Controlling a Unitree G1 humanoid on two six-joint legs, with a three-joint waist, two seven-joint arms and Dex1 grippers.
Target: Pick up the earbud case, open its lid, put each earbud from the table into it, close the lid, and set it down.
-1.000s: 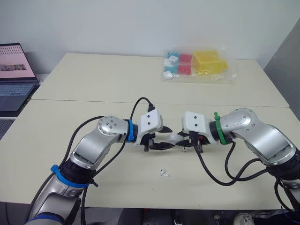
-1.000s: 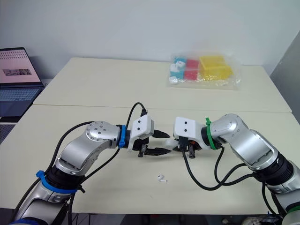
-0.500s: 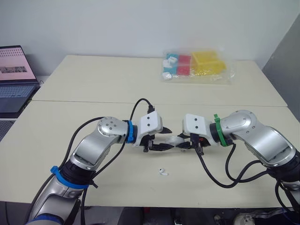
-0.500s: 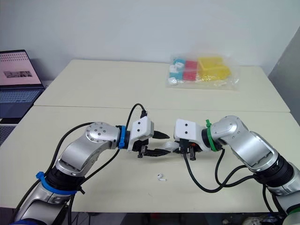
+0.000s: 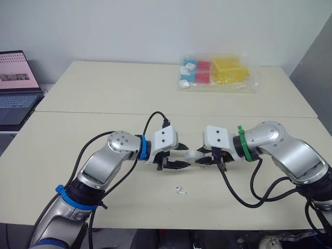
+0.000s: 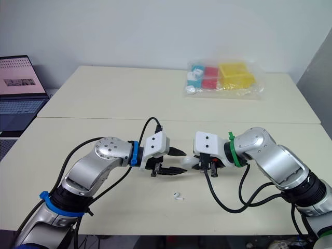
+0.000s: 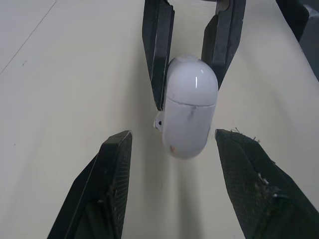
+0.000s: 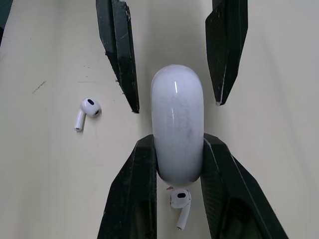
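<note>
The earbud case (image 8: 177, 129) is off the table (image 5: 104, 93), lid shut with the seam showing as a thin closed line in the left wrist view. It is pinched at one end between the two fingers of your right gripper (image 5: 205, 158), so a narrow side end juts free toward the other arm. Your left gripper (image 5: 181, 156) is spread, one finger on each side of that free end, near it but not touching. One earbud (image 8: 179, 201) lies on the table just under the held case, and the second earbud (image 8: 87, 110) lies a little apart to the side. The risk is in the hold: the shell is smooth and curved and gripped at one end only, so a sideways push from the left fingers could make it swivel or squirt out and drop onto the earbud below. If you close the left fingers across the seam rather than on the lid alone, you would clamp the lid shut.
</note>
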